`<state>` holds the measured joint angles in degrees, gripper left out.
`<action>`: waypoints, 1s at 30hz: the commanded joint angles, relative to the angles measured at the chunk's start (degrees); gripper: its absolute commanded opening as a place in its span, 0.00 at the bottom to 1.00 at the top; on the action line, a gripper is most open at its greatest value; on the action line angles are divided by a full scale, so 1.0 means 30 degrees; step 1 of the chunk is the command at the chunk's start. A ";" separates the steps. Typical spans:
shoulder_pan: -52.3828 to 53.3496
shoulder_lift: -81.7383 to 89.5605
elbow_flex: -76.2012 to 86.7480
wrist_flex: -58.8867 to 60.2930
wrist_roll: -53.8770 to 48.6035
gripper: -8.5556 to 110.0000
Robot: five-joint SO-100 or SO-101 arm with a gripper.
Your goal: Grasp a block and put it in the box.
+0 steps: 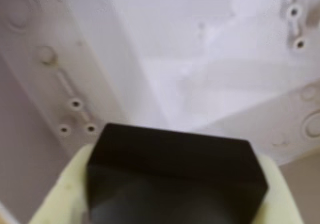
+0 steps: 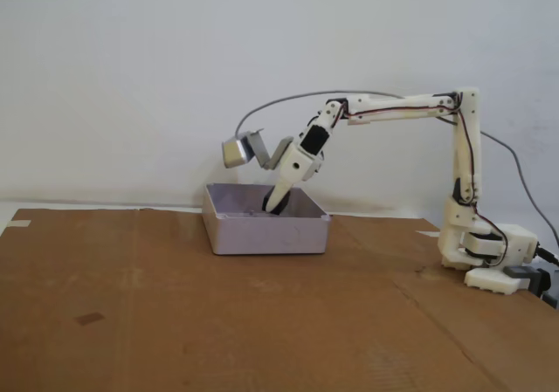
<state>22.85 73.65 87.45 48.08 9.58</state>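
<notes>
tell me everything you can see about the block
The block is small, matte black and brick-shaped, with flat faces and crisp edges. In the wrist view it sits clamped between the gripper's pale yellowish fingers, its top face catching a faint sheen. It is held over the floor of the box; whether it touches that floor cannot be told. In the fixed view a gripper finger partly hides it, with only a dark patch showing at the arm's tip.
</notes>
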 commanded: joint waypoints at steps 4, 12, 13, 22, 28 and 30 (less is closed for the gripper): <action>0.0059 0.2256 0.0176 -0.2637 -0.0176 0.07; 0.0088 0.1230 0.0059 -0.4189 -0.0176 0.07; 0.0088 0.1084 0.0029 -0.4336 -0.0176 0.07; 0.0117 0.0352 0.0176 -0.5127 -0.0176 0.07; 0.0527 -0.0059 0.0176 -0.5127 -0.0176 0.07; 0.0615 -0.0176 0.0176 -0.5127 -0.0176 0.07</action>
<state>23.29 70.84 89.56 35.07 9.58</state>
